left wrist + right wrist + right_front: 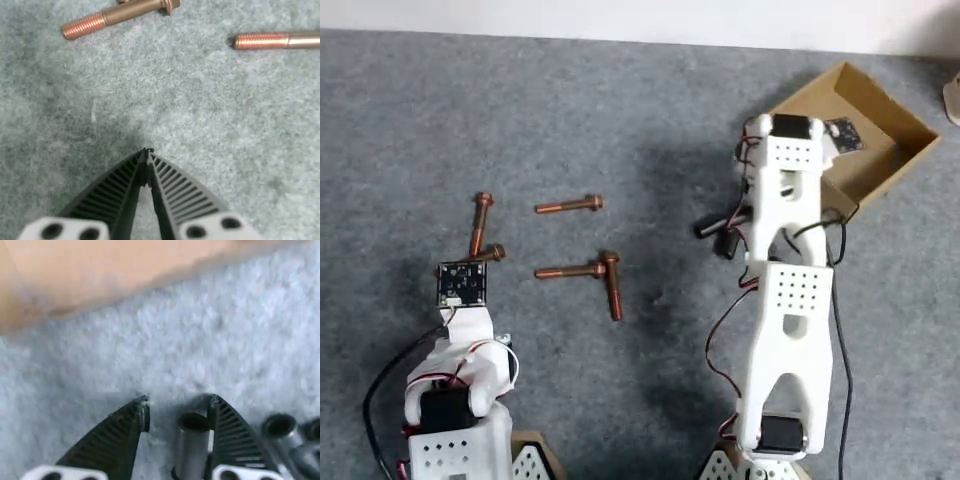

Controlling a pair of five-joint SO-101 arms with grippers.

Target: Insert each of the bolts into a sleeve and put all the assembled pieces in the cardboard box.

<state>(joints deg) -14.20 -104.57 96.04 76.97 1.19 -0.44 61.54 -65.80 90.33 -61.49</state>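
Picking up parts looks like the step in hand, with no bolt yet in a sleeve. At the lower left of the high view, the left gripper (146, 156) is closed on nothing. The bolts (568, 206) lie just beyond its tips, not touching. Right of centre, the right gripper (178, 402) gapes around a sleeve (191, 442) that leans against one finger, so closing on it likely comes next. The cardboard box (890, 100) sits at the upper right.

Copper bolts (568, 205) lying flat, unsleeved
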